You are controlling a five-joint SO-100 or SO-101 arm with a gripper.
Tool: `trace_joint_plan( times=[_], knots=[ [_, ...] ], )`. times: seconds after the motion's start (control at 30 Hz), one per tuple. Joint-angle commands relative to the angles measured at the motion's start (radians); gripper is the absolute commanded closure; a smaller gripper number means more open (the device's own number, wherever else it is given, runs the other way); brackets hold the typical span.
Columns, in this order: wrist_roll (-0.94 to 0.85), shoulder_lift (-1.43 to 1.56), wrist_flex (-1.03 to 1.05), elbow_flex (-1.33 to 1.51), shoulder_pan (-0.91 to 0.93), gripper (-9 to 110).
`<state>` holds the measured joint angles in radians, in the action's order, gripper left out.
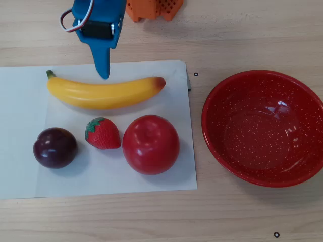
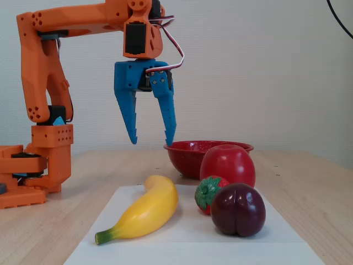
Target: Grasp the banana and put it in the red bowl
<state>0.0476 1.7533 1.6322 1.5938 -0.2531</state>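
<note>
Above the banana, clear of it: tool with jaws spread, holding nothing. Banana lying flat on white paper on the bench. Red bowl well apart, empty. Grasp, lift, carry and drop all left.

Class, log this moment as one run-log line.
claw open, above banana | banana on paper, ungrasped | red bowl empty

A hobby robotics bench (lab-like): orange arm, pale wooden table, blank wall.
</note>
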Motion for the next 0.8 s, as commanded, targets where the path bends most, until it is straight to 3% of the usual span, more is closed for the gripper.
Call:
trace_joint_plan(
  times=[0.0, 0.33, 0.77],
  knots=[
    [0.041, 0.044, -0.054, -0.006, -0.02, 66],
    [0.123, 0.048, -0.275, 0.175, -0.058, 51],
    [0.169, 0.063, -0.394, 0.31, -0.063, 49]
  ],
)
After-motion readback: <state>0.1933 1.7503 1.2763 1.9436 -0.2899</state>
